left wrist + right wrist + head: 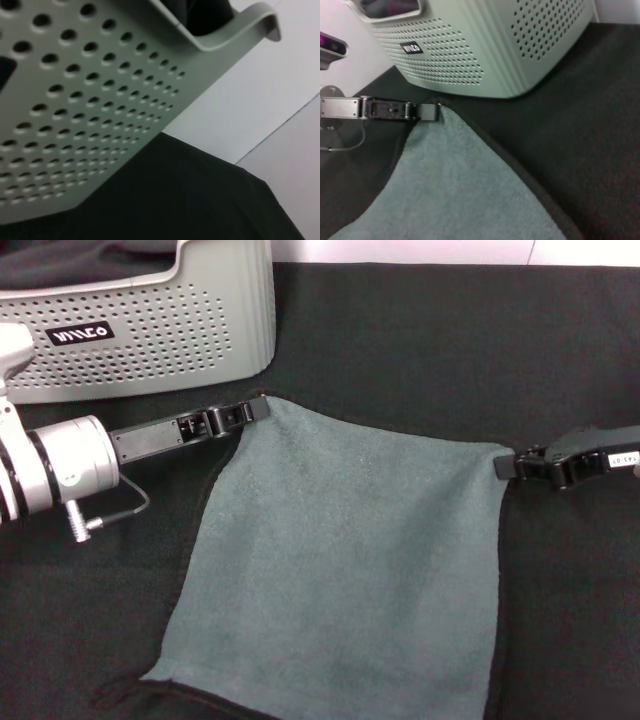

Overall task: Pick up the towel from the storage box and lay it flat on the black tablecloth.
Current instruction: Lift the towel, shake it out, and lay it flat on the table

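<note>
Towel (350,570) near edge cut off by head view's bottom; storage box (150,330) cropped at top; box contents indistinct.

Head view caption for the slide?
Both grippers, left and right, pinch far corners of the towel spread on the black tablecloth.

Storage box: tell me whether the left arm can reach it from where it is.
Probably yes: the left end effector grips the towel corner just before the storage box, nothing between, though it must release first.
</note>
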Controlling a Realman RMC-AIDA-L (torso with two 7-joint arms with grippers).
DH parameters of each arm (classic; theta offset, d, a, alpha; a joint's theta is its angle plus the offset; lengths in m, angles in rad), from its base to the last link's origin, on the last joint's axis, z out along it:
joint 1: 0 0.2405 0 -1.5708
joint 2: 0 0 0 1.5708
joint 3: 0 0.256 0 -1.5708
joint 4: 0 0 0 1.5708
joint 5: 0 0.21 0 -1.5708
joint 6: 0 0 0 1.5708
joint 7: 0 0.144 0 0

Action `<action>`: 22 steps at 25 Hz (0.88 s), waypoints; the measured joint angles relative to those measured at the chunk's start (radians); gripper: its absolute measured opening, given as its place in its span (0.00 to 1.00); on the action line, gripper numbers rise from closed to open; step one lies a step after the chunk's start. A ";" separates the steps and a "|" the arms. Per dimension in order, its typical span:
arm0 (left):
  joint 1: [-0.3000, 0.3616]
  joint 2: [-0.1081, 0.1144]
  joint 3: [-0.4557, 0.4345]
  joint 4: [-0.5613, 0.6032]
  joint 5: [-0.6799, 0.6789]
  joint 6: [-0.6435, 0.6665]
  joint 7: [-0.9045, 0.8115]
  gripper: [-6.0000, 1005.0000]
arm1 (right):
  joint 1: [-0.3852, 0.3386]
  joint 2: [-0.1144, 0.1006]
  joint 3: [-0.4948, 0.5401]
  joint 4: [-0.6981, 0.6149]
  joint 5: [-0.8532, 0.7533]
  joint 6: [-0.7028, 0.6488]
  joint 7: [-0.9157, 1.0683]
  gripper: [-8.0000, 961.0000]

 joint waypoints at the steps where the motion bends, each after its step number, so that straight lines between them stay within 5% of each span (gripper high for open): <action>1: 0.000 -0.001 0.000 0.000 0.000 -0.009 0.000 0.02 | 0.003 0.000 0.001 0.008 -0.003 -0.007 0.000 0.02; 15: -0.006 -0.030 0.000 0.000 -0.001 -0.161 0.027 0.07 | 0.016 -0.004 0.001 0.045 -0.021 -0.072 0.016 0.02; 22: -0.003 -0.039 -0.006 0.005 -0.010 -0.230 0.023 0.20 | 0.004 -0.003 0.001 0.034 -0.023 -0.106 0.027 0.20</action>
